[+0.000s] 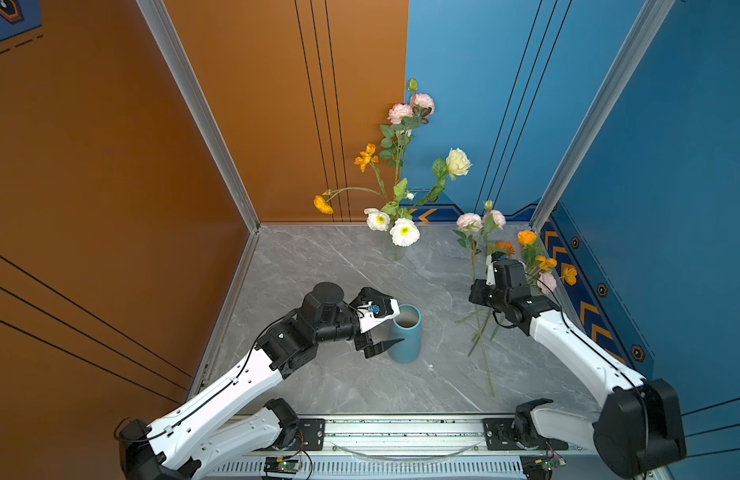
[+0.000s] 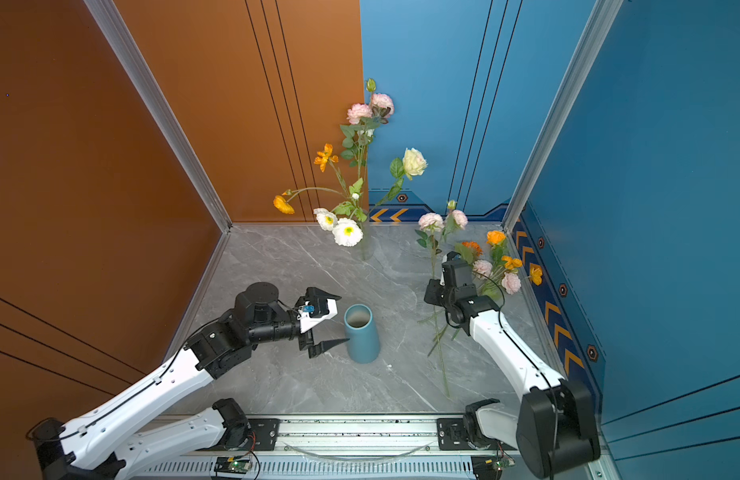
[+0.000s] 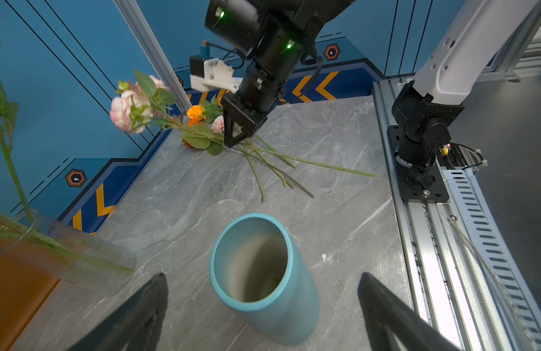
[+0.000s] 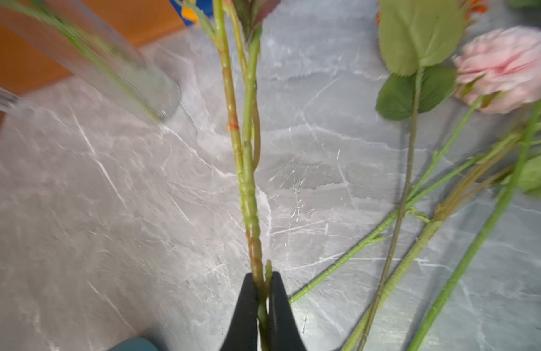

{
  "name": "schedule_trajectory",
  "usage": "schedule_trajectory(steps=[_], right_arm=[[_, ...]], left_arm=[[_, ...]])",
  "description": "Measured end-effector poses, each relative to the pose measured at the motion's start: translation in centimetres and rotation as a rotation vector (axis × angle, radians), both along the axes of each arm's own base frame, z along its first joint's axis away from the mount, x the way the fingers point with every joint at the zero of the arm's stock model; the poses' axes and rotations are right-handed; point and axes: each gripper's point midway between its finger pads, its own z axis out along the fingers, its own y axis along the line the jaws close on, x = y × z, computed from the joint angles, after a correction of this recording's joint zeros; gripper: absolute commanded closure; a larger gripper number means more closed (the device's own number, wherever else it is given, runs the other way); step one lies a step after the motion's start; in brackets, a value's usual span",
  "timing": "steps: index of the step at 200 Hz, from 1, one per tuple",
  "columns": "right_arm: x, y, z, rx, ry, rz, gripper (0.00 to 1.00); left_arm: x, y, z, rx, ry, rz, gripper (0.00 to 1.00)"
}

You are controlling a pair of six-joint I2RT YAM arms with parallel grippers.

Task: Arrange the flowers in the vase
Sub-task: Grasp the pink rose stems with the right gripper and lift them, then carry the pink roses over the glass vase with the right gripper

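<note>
An empty blue vase (image 1: 405, 336) (image 2: 362, 334) (image 3: 263, 273) stands upright mid-table. My left gripper (image 1: 397, 322) (image 2: 344, 319) (image 3: 263, 279) is open, its fingers above and to the left of the vase, apart from it. My right gripper (image 4: 263, 282) (image 3: 232, 142) (image 1: 475, 297) is shut on the green stem of a pink flower (image 1: 470, 221) (image 3: 126, 109); the long stem trails toward the front. More flowers (image 1: 542, 266) (image 2: 501, 266), orange, yellow and pink, lie in a pile by the right wall.
A clear glass vase (image 1: 395, 249) (image 3: 81, 261) at the back holds white, cream, pink and orange blooms (image 1: 404, 231). Walls close the table on the left, back and right. A metal rail (image 1: 401, 432) with both arm bases runs along the front.
</note>
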Motion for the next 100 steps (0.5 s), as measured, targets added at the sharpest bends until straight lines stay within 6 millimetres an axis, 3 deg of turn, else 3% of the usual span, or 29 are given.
schedule_trajectory(steps=[45, 74, 100], right_arm=[[-3.4, -1.1, 12.9, 0.151, -0.447, -0.056, 1.00], [-5.3, 0.5, 19.6, 0.211, -0.670, 0.012, 1.00], [-6.8, 3.0, 24.1, 0.224, -0.829, 0.113, 1.00]], left_arm=[[0.8, 0.7, 1.1, -0.056, 0.006, 0.007, 0.02], [0.9, 1.0, 1.3, -0.077, 0.029, -0.005, 0.02], [1.1, 1.5, 1.5, -0.087, 0.031, -0.003, 0.02]])
